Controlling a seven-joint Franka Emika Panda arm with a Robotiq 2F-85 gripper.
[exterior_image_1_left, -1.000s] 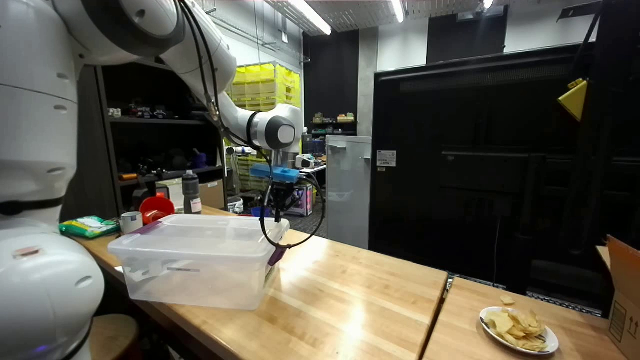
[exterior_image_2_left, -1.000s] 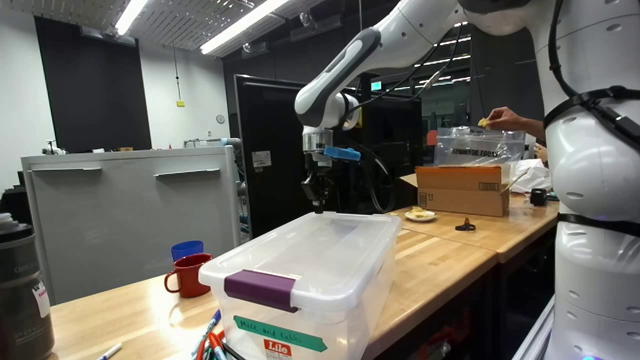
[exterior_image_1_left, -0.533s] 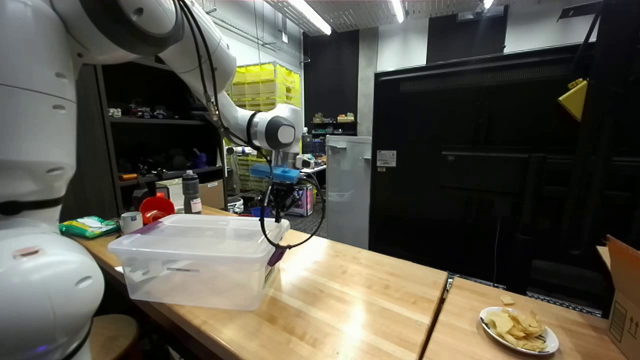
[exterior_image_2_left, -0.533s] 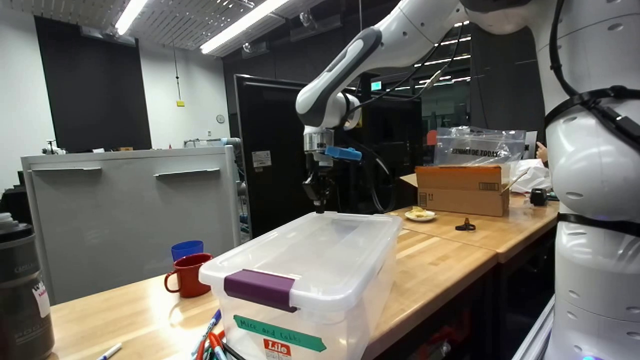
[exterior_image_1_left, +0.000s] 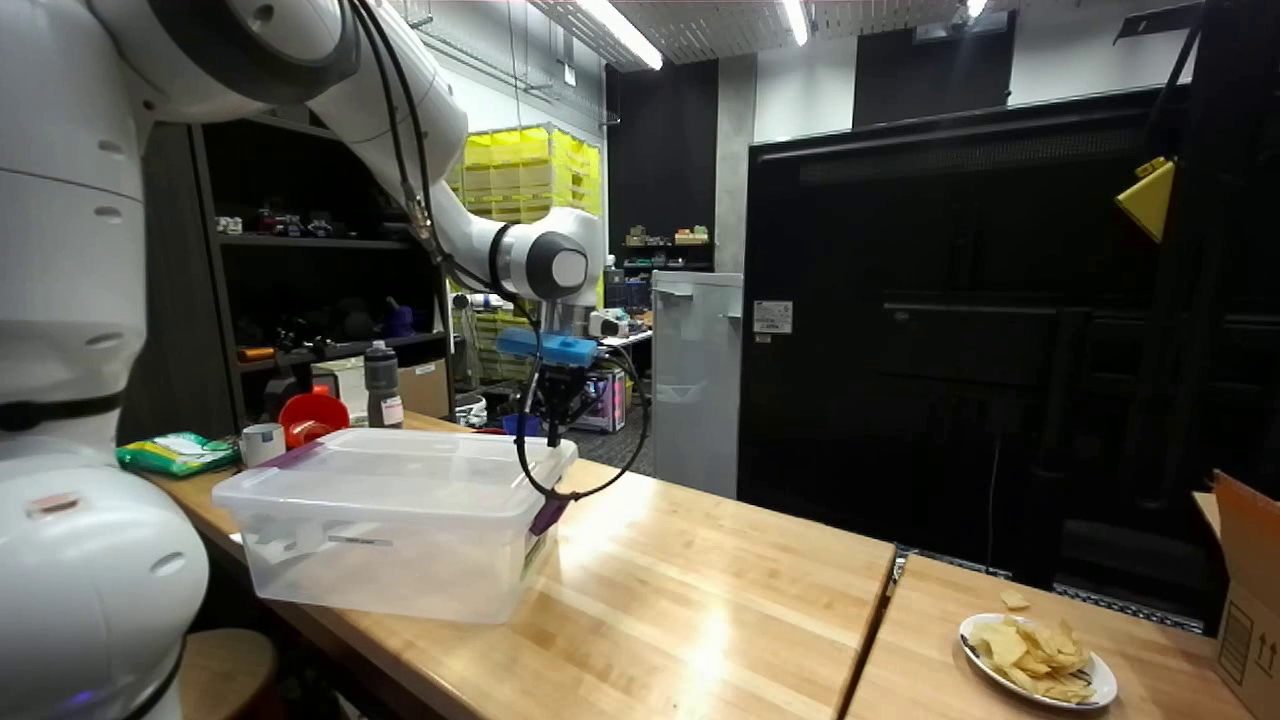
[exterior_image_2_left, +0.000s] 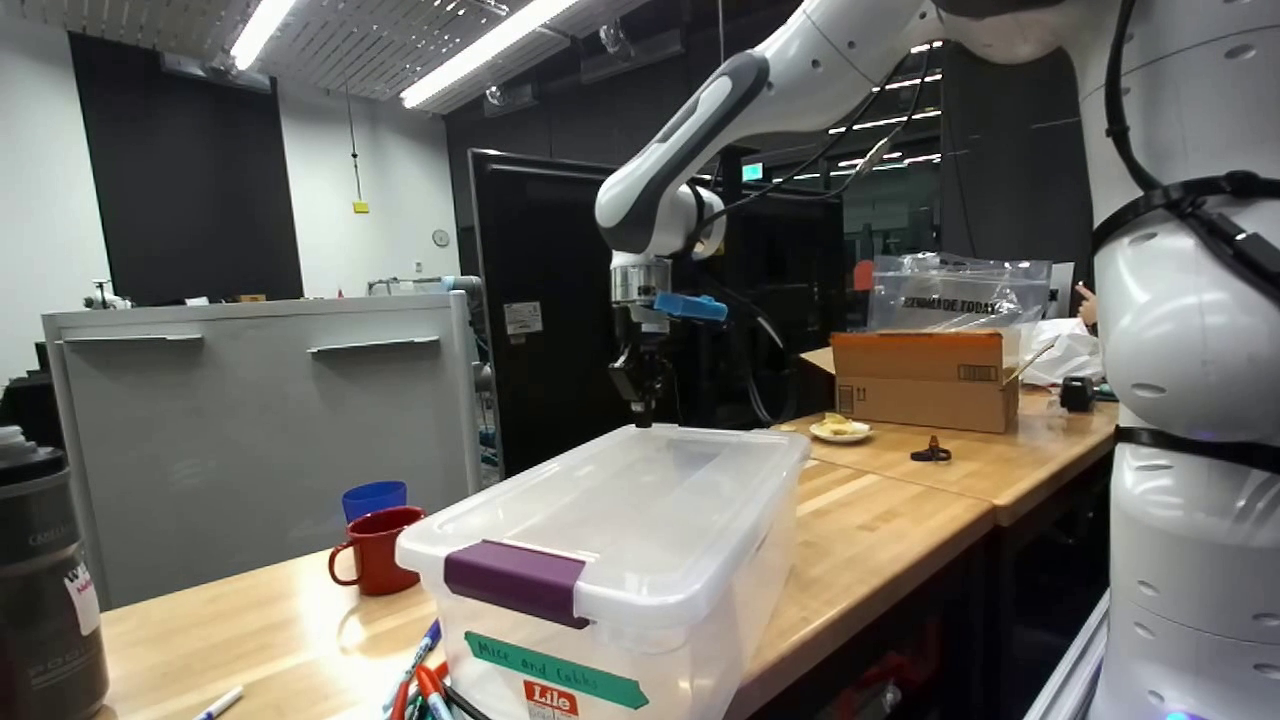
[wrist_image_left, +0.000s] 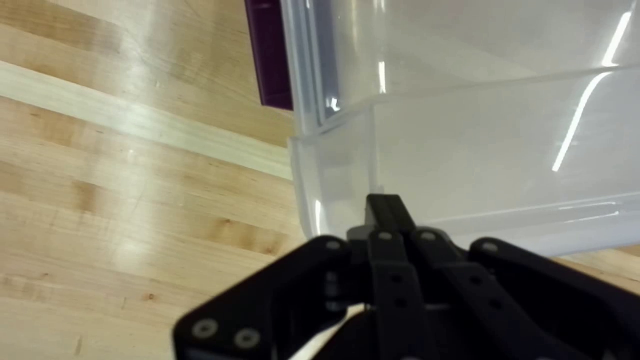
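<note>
My gripper is shut, its two black fingertips (wrist_image_left: 388, 207) together with nothing seen between them. It points straight down at a far corner of the clear lid of a plastic storage box (wrist_image_left: 500, 140). The tips show at the lid's edge in both exterior views (exterior_image_1_left: 555, 437) (exterior_image_2_left: 642, 415) and appear to touch it. The box (exterior_image_1_left: 380, 560) (exterior_image_2_left: 600, 500) stands closed on the wooden table (exterior_image_1_left: 690, 590). It has purple latches (exterior_image_2_left: 515, 578) (wrist_image_left: 270, 55) and a green handwritten label (exterior_image_2_left: 555, 668). Its contents are hard to make out.
A plate of chips (exterior_image_1_left: 1040, 665) and a cardboard box (exterior_image_2_left: 920, 380) stand on the far table. Near the storage box are a red mug (exterior_image_2_left: 380, 550), a blue cup (exterior_image_2_left: 375, 498), several markers (exterior_image_2_left: 430, 690) and a bottle (exterior_image_2_left: 45, 590). A person's hand (exterior_image_2_left: 1086, 302) shows behind.
The gripper has shifted slightly toward the robot's base, and the storage box has slid a little the same way. The person's hand holding a chip has left its earlier place.
</note>
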